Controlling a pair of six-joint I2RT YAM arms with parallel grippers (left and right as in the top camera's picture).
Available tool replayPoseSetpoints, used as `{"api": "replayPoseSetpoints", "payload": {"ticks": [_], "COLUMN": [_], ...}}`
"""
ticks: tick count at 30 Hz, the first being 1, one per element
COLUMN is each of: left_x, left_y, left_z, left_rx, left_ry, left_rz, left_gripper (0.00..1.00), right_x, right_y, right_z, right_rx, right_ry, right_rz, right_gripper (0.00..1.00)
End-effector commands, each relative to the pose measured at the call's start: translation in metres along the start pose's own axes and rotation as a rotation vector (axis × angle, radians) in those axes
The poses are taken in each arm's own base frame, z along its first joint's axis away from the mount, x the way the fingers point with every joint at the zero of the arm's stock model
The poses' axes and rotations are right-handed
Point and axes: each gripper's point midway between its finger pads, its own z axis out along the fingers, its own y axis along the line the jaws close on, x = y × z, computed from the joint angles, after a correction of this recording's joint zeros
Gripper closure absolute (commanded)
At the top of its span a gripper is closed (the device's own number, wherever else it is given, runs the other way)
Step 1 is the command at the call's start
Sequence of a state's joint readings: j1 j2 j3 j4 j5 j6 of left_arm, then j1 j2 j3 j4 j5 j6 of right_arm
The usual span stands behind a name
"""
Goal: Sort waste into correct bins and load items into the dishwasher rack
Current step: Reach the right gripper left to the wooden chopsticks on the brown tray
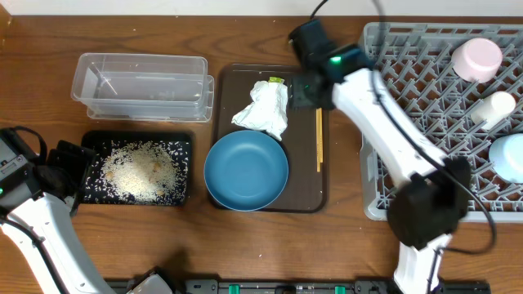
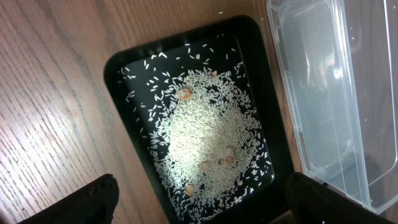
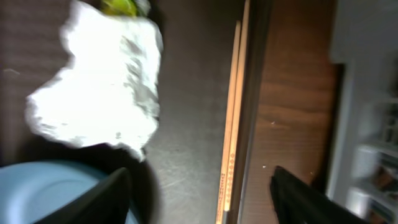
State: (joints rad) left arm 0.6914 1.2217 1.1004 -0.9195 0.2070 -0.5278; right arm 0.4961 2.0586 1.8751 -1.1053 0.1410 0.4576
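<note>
The white napkin [image 1: 263,108] and green-yellow wrapper [image 1: 276,80] lie on the brown serving tray [image 1: 309,192], with the dark blue bowl [image 1: 245,170] and the chopsticks [image 1: 319,139]. Rice [image 1: 135,167] lies in the black tray [image 1: 184,147]. The clear container [image 1: 139,82] is behind it. My right gripper [image 1: 306,91] is open above the serving tray's back; its view shows the napkin [image 3: 99,87], the chopsticks [image 3: 231,124] and the open, empty fingers [image 3: 199,199]. My left gripper [image 1: 69,167] is open at the black tray's left end, over the rice [image 2: 208,134].
The grey dishwasher rack [image 1: 425,122] fills the right side and holds a pinkish cup [image 1: 476,59], a small white piece [image 1: 494,106] and a light blue bowl [image 1: 508,155]. The right arm reaches across the rack's left edge.
</note>
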Motion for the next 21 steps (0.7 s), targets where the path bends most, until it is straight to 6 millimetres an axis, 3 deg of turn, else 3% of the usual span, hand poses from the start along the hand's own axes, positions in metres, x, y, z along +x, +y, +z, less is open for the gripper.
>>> {"api": "replayPoseSetpoints", "payload": {"ticks": [1,9,15,21], "left_x": [-0.004,-0.004,-0.004,-0.004], "left_y": [-0.002,-0.002,-0.002,-0.002], "left_z": [-0.004,-0.004,-0.004,-0.004], "left_rx": [0.007,0.007,0.007,0.007], "left_ry": [-0.011,-0.011,-0.011,-0.011], "left_rz": [-0.01,-0.011,-0.01,-0.01], "left_gripper": [0.11,0.11,0.11,0.11], "right_x": [0.012,0.032,0.041,0.044], "right_y": [-0.008,-0.002,-0.004,-0.01], "right_z": [0.039,0.09,0.111,0.12], "right_rx": [0.09,0.055,0.061,0.069], "right_ry": [0.063,0.189,0.232,0.256], "right_rz": [0.062,0.06,0.064,0.064], "right_gripper": [0.36,0.36,0.35,0.34]}}
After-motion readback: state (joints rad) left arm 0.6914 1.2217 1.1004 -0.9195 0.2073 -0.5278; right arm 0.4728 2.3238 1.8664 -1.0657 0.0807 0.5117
